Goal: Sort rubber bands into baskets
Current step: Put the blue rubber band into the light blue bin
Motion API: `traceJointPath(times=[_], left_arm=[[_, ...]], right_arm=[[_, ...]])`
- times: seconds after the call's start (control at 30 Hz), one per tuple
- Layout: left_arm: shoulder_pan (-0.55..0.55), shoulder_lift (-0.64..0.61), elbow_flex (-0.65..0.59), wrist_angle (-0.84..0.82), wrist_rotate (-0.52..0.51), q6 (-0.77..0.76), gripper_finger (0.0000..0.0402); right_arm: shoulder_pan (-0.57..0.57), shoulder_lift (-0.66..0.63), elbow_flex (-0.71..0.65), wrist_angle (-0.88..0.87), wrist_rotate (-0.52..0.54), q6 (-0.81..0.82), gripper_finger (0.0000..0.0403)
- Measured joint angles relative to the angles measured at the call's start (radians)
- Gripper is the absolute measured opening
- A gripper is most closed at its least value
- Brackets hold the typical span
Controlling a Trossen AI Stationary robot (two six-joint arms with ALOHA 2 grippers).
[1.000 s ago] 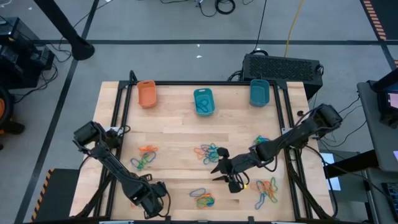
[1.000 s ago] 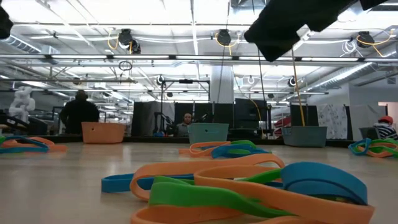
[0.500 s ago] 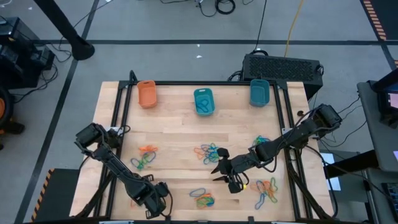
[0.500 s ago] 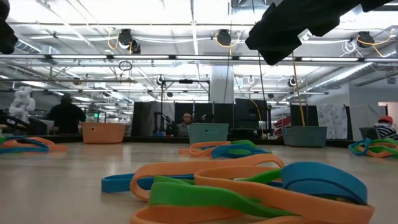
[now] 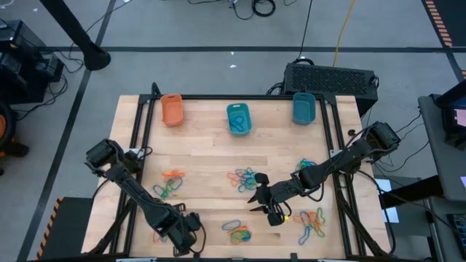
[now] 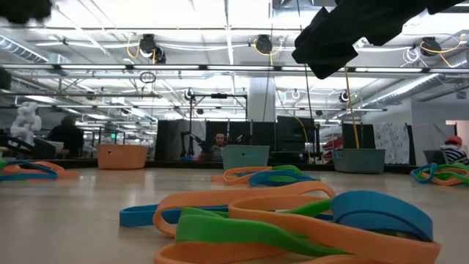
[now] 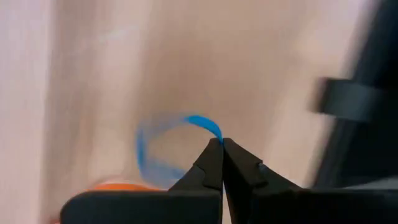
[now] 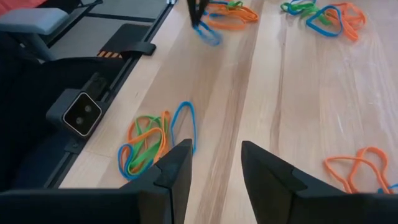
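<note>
While apparently pinched, blue band (image 7: 163, 146) meets left hand (image 7: 222, 144).

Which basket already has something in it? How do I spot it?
Look at the far edge of the wooden table, where three small baskets stand in a row. It is the middle teal basket. Unlike the orange basket and the other teal basket, it holds a rubber band.

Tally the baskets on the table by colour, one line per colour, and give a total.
Orange basket: 1
Teal-blue baskets: 2
Total: 3 baskets, all in a row along the table's far edge.
</note>
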Motion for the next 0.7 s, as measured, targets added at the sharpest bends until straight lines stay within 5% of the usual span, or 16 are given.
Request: traceJointPath(times=[0.3,0.7], left_arm=[[0.072,-0.052,0.014,0.022,-0.182,0.158,0.0001],[0.359,-0.085,0.014,0.049,-0.333,0.678,0.0]], right_arm=[[0.0,0.0,0.0,-0.019,0.004,0.0,0.013],[-0.049,-0.002,0.0,-0.053,0.006,0.002,0.013]])
